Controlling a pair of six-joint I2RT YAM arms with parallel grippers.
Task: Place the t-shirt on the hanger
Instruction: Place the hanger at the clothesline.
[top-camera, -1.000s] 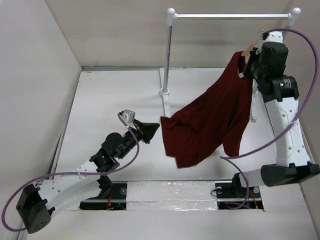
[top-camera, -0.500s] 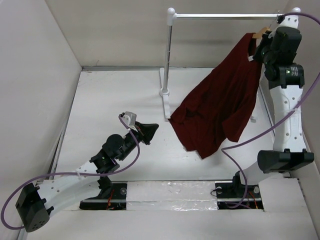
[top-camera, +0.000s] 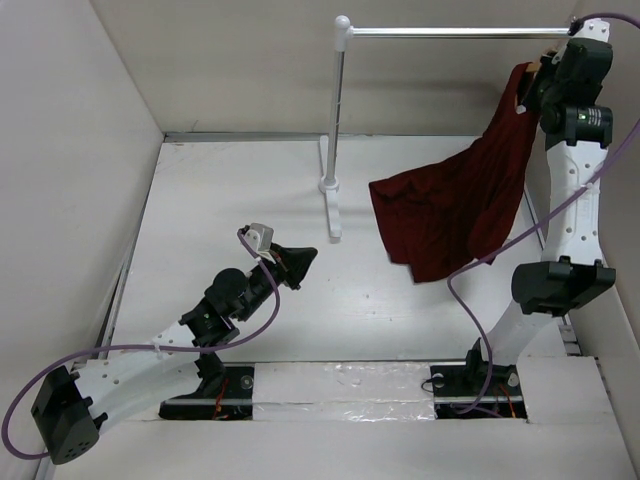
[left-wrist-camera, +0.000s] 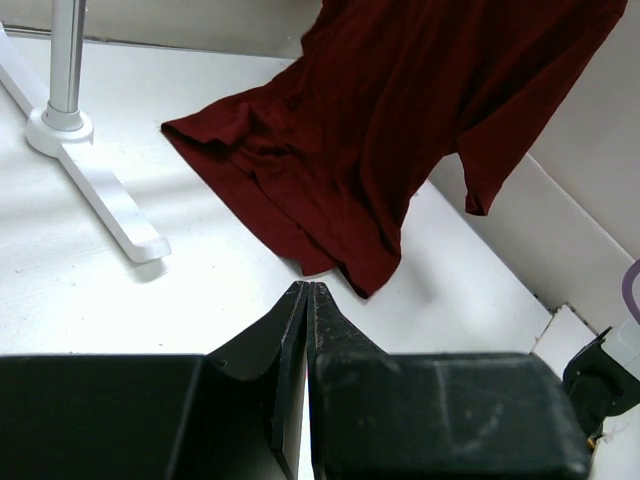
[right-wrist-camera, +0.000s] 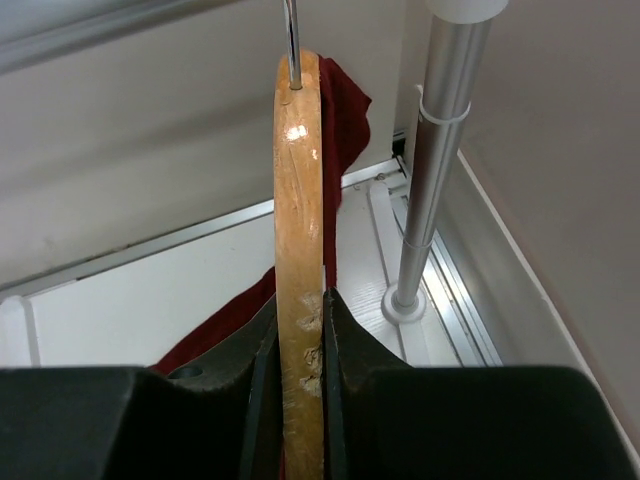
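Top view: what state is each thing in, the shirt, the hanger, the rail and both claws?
t-shirt: hanging from the hanger, lower part bunched.
hanger: clamped edge-on, high beside the rail; whether it is hooked on, cannot tell.
right gripper: shut on the hanger.
left gripper: shut, empty.
clothes rail: standing upright.

right wrist: you lose the hook (right-wrist-camera: 290, 25) at the top edge, the hanger (right-wrist-camera: 298, 200) runs out of sight between the right gripper (right-wrist-camera: 300, 312) fingers, most of the t-shirt (right-wrist-camera: 346, 110) sits behind it | left wrist: t-shirt's upper part cut off | top external: rail (top-camera: 450, 32) right end hidden behind right arm (top-camera: 572, 170), hook too small for you to tell
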